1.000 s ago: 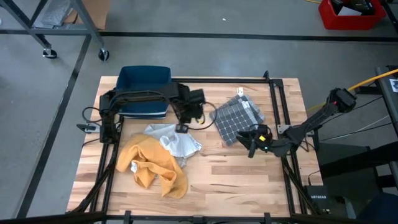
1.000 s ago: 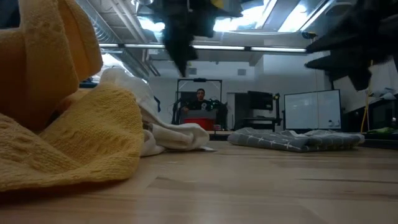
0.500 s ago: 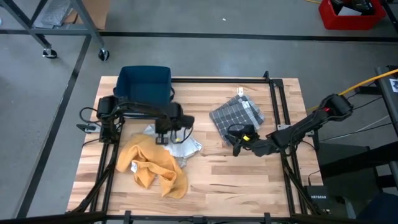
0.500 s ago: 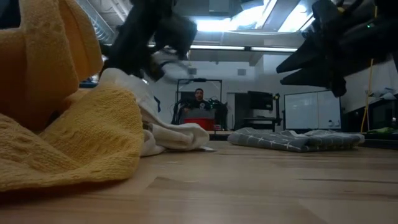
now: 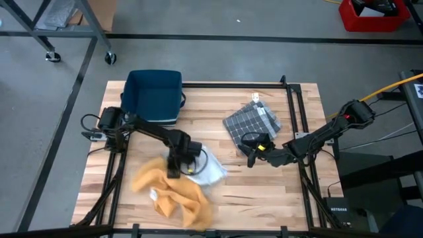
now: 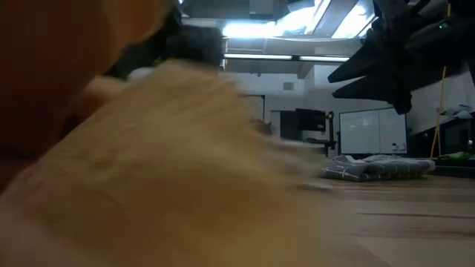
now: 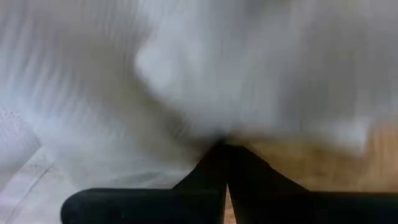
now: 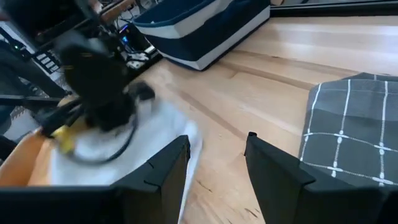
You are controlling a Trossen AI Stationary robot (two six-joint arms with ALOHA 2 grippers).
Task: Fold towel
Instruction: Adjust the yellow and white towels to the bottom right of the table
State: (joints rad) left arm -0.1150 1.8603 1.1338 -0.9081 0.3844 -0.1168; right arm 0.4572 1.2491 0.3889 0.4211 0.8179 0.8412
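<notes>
**White towel under my left gripper, right gripper waiting off its far-right side**

The white towel (image 5: 201,168) lies bunched a little left of the table's middle, towards the near edge, its crumpled mass spreading out towards the right edge. Against its left side, and running on towards the near-left corner, sits the yellow towel (image 5: 173,193), the two cloths touching and partly overlapping. The wooden table (image 5: 264,192) is bare to the right of the white towel.

My left gripper (image 5: 175,166) is down right on the seam where the white towel meets the yellow one, its fingers (image 7: 214,171) pressed together; in my left wrist view they close to a point against white cloth, so I judge they have a pinch of the white towel, though I cannot see the fold itself between them.

My right gripper (image 5: 252,153) hangs well apart, towards the right edge, just beside the near corner of the grey checked towel (image 5: 251,123), with its fingers (image 8: 163,169) spread and nothing between them. From it the white towel lies straight across towards the left edge, and my right wrist view looks directly at it.

So my left arm is the nearer one by far. For spreading the towel flat, I think its free right side is what my right gripper must reach. The blue bin (image 5: 153,96) stands at the far-left corner, out of the way.
</notes>
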